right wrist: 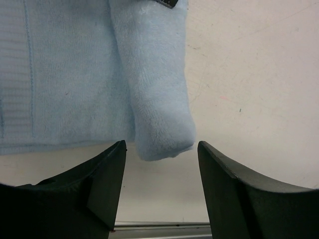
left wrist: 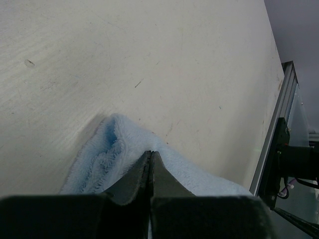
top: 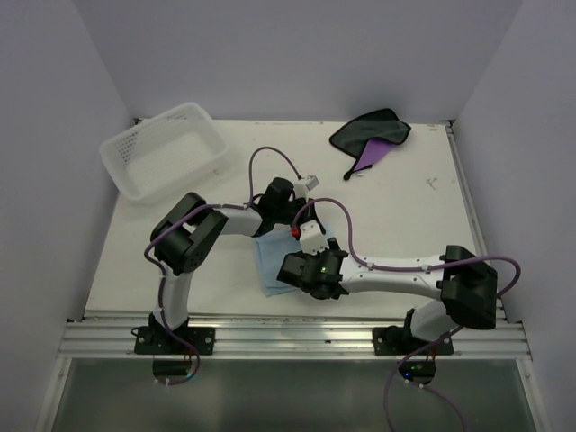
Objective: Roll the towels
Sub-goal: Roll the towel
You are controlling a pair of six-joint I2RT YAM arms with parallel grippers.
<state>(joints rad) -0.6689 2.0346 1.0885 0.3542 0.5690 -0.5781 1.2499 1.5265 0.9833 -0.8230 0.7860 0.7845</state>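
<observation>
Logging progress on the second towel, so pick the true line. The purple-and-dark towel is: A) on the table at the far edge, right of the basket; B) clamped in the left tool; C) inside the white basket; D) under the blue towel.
A: the purple-and-dark towel lies crumpled on the bare table by its far edge, well to the right of the white basket.
</observation>
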